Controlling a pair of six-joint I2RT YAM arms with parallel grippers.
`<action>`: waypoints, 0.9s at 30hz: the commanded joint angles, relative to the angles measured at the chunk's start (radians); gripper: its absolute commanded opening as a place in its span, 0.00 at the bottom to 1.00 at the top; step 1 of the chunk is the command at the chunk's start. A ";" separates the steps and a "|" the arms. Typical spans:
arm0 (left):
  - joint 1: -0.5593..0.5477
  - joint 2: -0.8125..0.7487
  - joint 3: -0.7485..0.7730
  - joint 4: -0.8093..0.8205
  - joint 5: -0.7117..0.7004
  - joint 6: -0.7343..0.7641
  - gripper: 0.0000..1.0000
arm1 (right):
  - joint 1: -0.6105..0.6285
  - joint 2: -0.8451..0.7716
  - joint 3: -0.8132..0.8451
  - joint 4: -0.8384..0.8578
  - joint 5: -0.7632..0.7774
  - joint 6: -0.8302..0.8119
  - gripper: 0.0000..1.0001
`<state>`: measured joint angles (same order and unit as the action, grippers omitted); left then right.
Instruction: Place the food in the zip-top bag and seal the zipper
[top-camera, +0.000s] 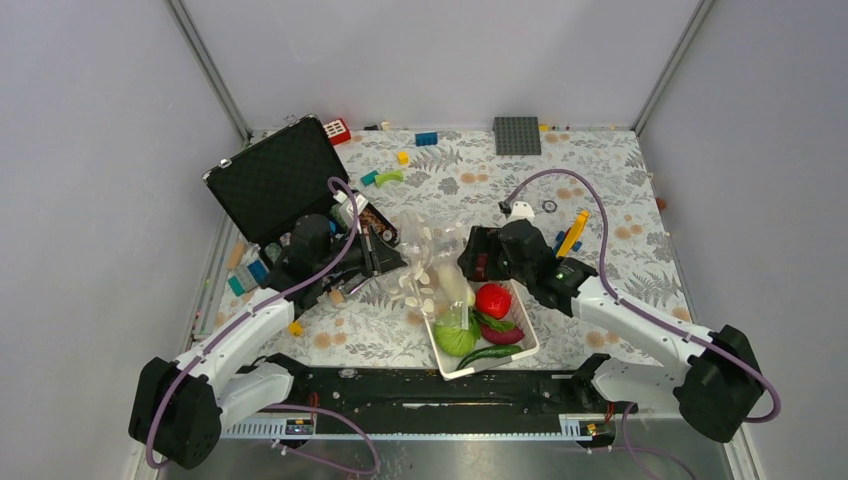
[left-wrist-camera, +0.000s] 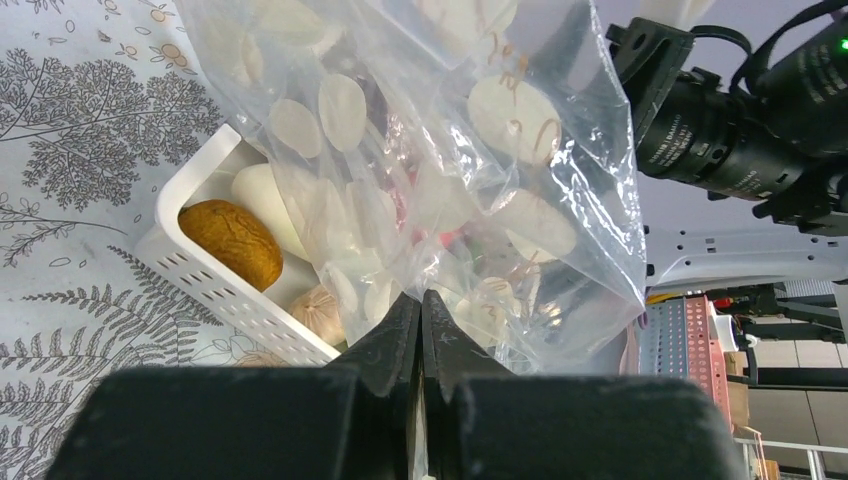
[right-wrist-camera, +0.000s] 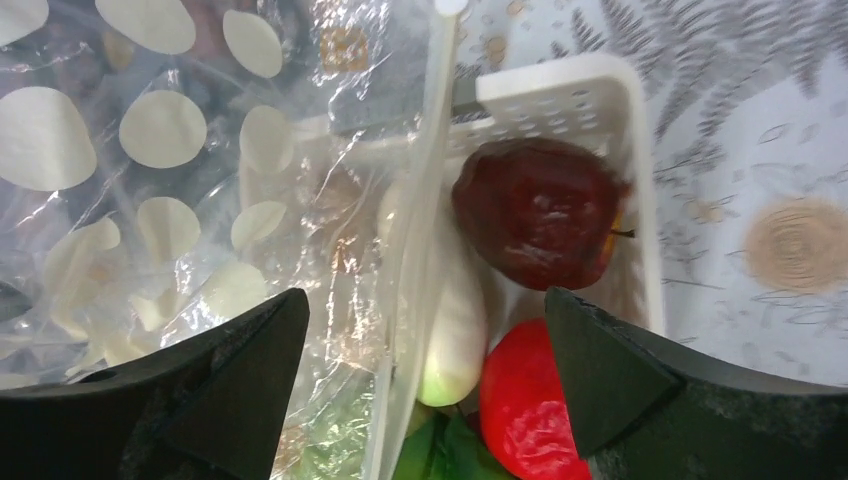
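Observation:
The zip-top bag (top-camera: 424, 262), clear with white dots, hangs crumpled over the left end of the white basket (top-camera: 527, 322). My left gripper (left-wrist-camera: 421, 300) is shut on a fold of the bag (left-wrist-camera: 450, 150), its jaws pressed together. Over the basket my right gripper (right-wrist-camera: 425, 310) stands open, with the bag's zipper (right-wrist-camera: 428, 190) running between its fingers, untouched. The basket holds a red tomato (right-wrist-camera: 520, 400), a dark-red bulb (right-wrist-camera: 535, 225), a white radish (right-wrist-camera: 455, 330), a brown oval (left-wrist-camera: 232, 240), a green cabbage (top-camera: 455, 338) and a long green pepper (top-camera: 490, 353).
An open black case (top-camera: 275, 180) stands behind the left arm. A grey baseplate (top-camera: 517, 135) lies at the back, and coloured bricks such as the red one (top-camera: 337, 131) are scattered along the far edge. A yellow piece (top-camera: 572, 235) sits beside the right arm.

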<state>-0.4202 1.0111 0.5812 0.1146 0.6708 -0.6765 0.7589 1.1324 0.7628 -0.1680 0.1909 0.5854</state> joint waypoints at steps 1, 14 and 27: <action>-0.003 -0.020 -0.007 0.020 -0.005 0.040 0.00 | -0.027 0.029 -0.019 0.157 -0.239 0.090 0.95; -0.005 -0.024 -0.016 0.028 -0.008 0.043 0.00 | -0.030 0.129 0.009 0.281 -0.402 0.120 0.85; -0.005 -0.013 -0.017 0.033 -0.013 0.037 0.00 | -0.029 0.126 0.003 0.288 -0.425 0.100 0.63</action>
<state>-0.4202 1.0088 0.5713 0.1032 0.6670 -0.6521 0.7322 1.2572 0.7380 0.0841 -0.2096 0.6933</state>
